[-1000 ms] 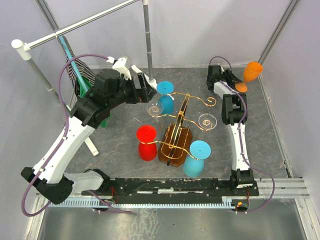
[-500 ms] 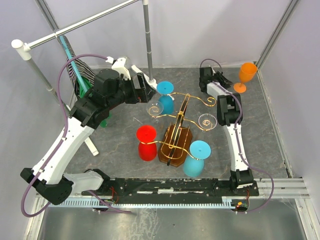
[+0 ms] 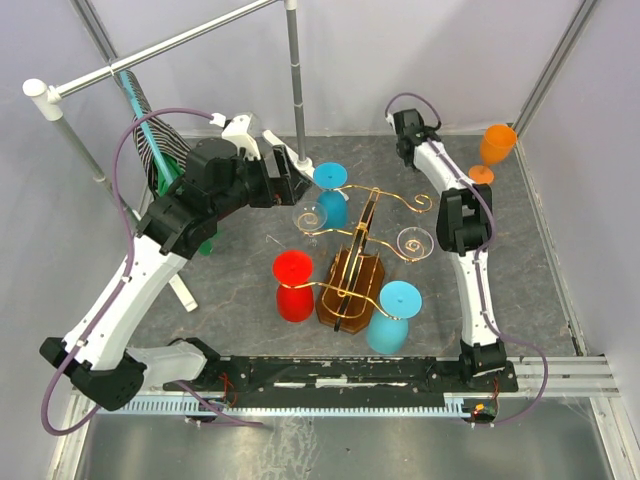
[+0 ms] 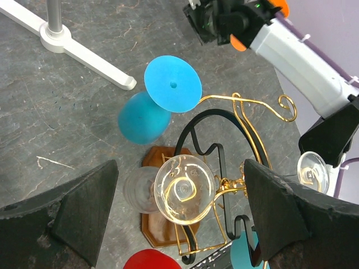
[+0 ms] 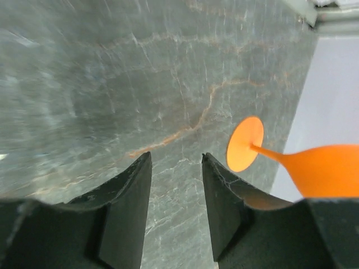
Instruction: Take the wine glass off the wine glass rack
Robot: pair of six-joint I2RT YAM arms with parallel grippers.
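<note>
The wine glass rack [image 3: 352, 270], gold wire on a brown wooden base, stands mid-table and also shows in the left wrist view [image 4: 247, 179]. Hanging upside down on it are a blue glass [image 3: 331, 195], two clear glasses [image 3: 311, 219] [image 3: 414, 242], a red glass [image 3: 293, 286] and a light blue glass [image 3: 393, 316]. My left gripper [image 3: 297, 176] is open above the rack's far left side. In its wrist view the left gripper [image 4: 180, 168] has its jaws spread wide on either side of a clear glass [image 4: 185, 189]. My right gripper [image 3: 405, 130] [image 5: 176, 162] is open and empty over the table, left of an orange glass [image 3: 495, 148] [image 5: 320, 168].
A grey metal pole frame [image 3: 295, 70] stands at the back left, its white foot [image 4: 84, 50] near the blue glass [image 4: 168, 92]. A striped cloth on a teal hanger [image 3: 155, 140] hangs from it. Grey walls close the back and the sides.
My right gripper has drawn away to the left from the orange glass, which stands on the table at the back right. The left arm has not moved.
</note>
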